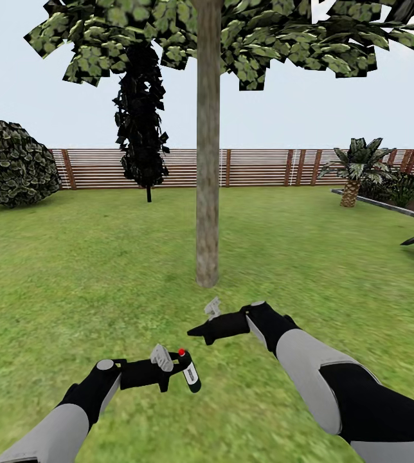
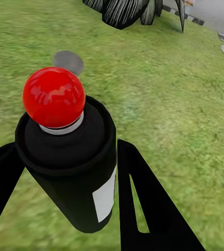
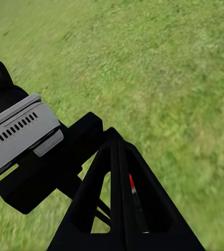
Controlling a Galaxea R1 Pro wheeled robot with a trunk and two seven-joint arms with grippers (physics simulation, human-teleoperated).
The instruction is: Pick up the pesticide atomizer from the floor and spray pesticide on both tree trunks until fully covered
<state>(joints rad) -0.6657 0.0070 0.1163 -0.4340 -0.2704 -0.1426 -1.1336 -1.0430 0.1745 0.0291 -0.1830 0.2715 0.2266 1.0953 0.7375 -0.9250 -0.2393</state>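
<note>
Setting: green lawn under a pale sky, closed at the back by a slatted wooden fence.
Tree: a straight grey-brown trunk rises from the grass directly ahead of the robot, its leafy crown spreading across the top of the head view.
Other plants: a dark narrow conifer stands behind and left of the trunk, a round bush sits at far left, and a small palm grows at right near the fence.
Spray bottle: the black bottle with a white label and red tip is held above the grass, low in the head view, short of the trunk; the left wrist view shows its red ball tip close up.
Left claw: clamped on the spray bottle, one black finger on each side of its body.
Right claw: fingers pressed together, holding nothing, hanging over the lawn between the bottle and the trunk's base.
</note>
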